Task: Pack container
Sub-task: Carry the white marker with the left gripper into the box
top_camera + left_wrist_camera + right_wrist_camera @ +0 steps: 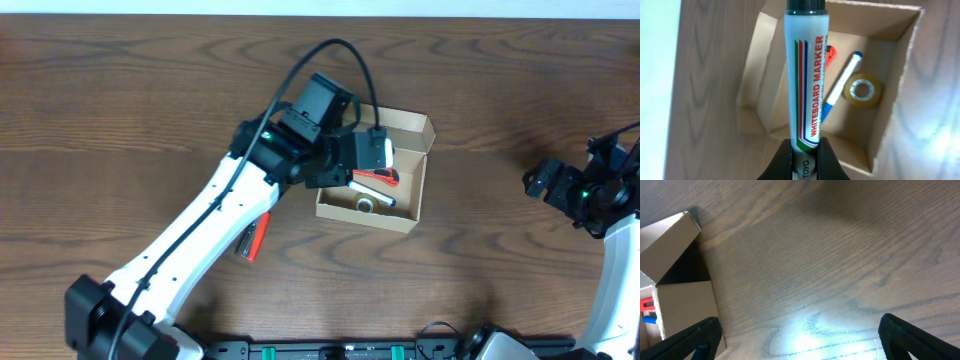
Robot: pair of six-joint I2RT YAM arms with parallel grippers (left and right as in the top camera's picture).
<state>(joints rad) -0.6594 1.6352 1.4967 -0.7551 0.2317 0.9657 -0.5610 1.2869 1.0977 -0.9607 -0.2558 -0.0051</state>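
Partly packed, the box [413,127] holds pen [842,82] and tape [863,91]; left claw [805,159] clamps a marker [806,75] above it, undropped; right claw [800,325] gapes wide, empty.

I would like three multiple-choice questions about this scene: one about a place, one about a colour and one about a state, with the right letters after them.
1. Where does the roll of tape lie?
A) inside the cardboard box
B) outside the box, far to the left
C) stacked on the pen

2. What colour is the cap of the thin pen in the box?
A) green
B) blue
C) yellow

3. How is the left gripper?
A) open and empty
B) shut on the whiteboard marker
C) shut on the tape

Answers:
1 A: the tape rests on the box floor beside the pen.
2 B: the left wrist view shows a blue cap.
3 B: its fingers clamp the marker's end above the box.
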